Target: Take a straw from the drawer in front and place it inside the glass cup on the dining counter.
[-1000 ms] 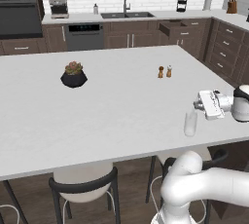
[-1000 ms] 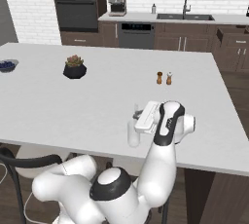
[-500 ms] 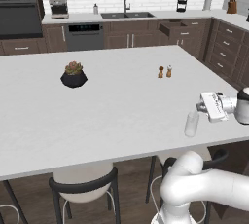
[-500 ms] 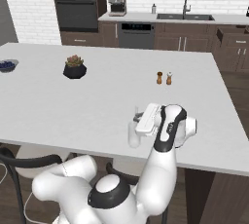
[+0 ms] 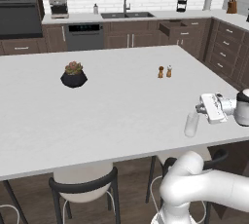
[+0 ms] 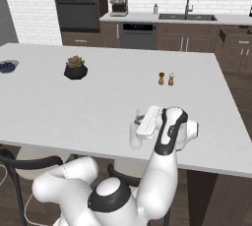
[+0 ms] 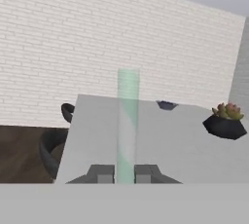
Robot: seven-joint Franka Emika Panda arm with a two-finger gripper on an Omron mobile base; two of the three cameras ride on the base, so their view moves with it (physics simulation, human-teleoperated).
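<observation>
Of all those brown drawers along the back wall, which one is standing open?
The drawer just right of the sink, at the top of its cabinet under the worktop. It juts forward, while the other drawer fronts sit flush and shut.

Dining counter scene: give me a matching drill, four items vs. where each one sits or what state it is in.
Column 1:
1. glass cup
2. potted plant
3. shakers
4. drawer

Column 2:
A. pulled open, in the cabinets along the back wall
B. near the counter's front edge, right beside the gripper
C. two small ones side by side, toward the counter's far right
D. in a black pot, toward the counter's far left

Pairs: 1-B, 2-D, 3-C, 4-A
</observation>
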